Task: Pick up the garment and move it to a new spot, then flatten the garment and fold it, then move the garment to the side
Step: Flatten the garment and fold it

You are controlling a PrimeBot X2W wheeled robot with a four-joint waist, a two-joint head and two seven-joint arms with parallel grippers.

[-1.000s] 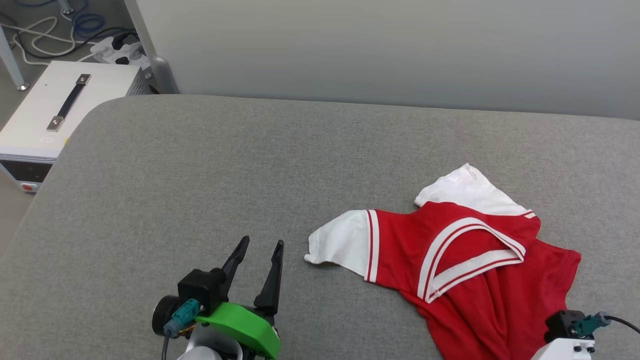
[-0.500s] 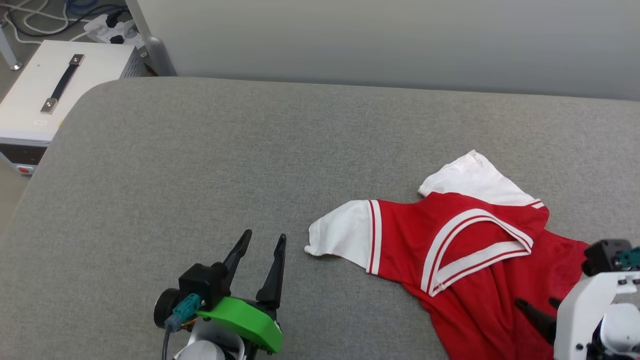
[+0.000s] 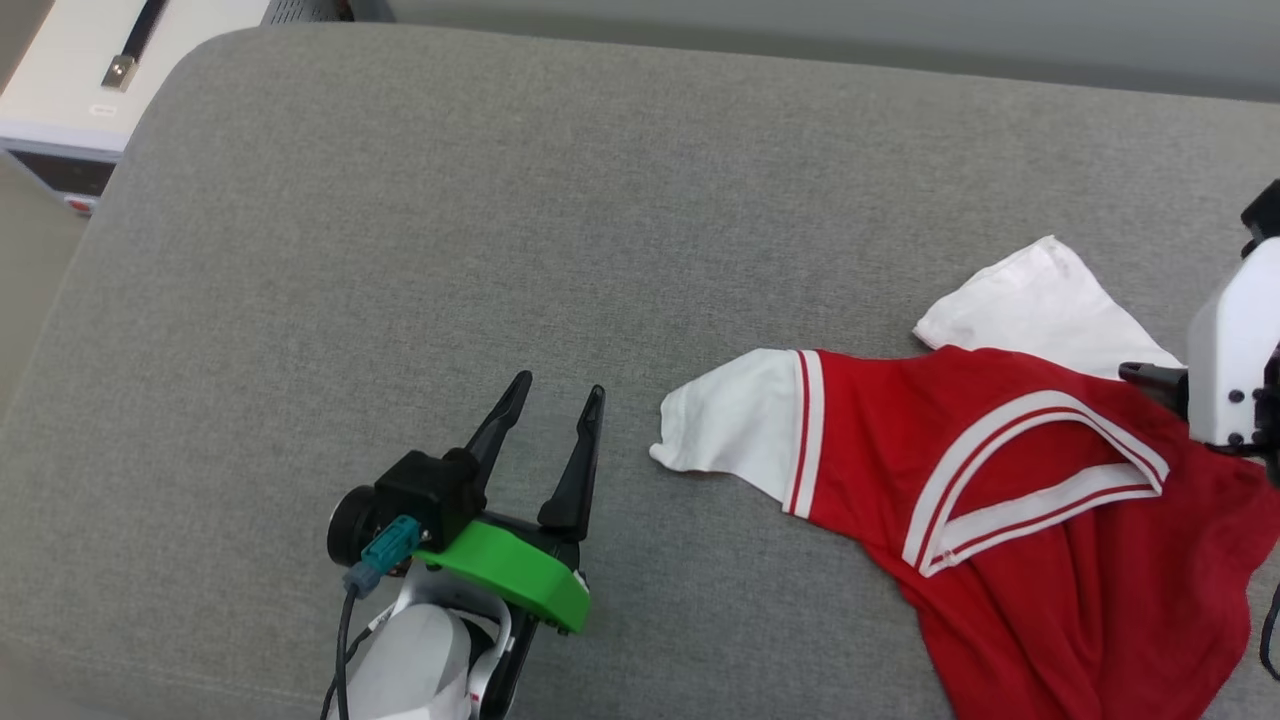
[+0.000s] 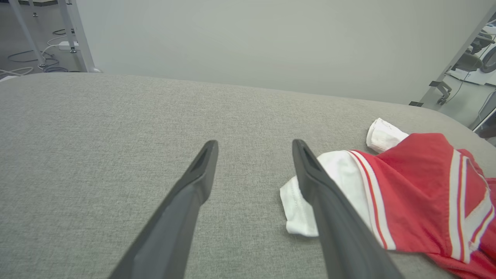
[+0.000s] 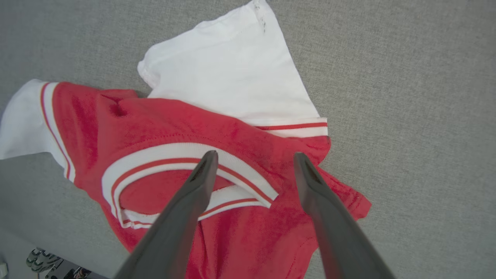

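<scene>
The garment (image 3: 880, 430) lies crumpled on the right side of the grey surface. It is red with white sleeves and a striped neck trim, and no lettering shows. One white sleeve (image 3: 735, 430) points left and the other (image 3: 1040, 310) lies toward the far side. My left gripper (image 3: 560, 388) is open and empty, low over the surface just left of the near sleeve (image 4: 310, 193). My right gripper (image 5: 254, 155) is open above the collar (image 5: 186, 155), apart from the cloth. In the head view its white body (image 3: 1235, 350) stands at the right edge.
The grey padded surface (image 3: 400, 200) stretches wide to the left of the garment, with a rounded corner at the far left. A white box with a black handle (image 3: 70, 70) sits on the floor beyond that corner. A pale wall (image 4: 248, 38) backs the far edge.
The head camera has tilted down, shifting the whole picture. My right arm has come up from the lower right corner to over the garment's right shoulder. The left gripper keeps its place.
</scene>
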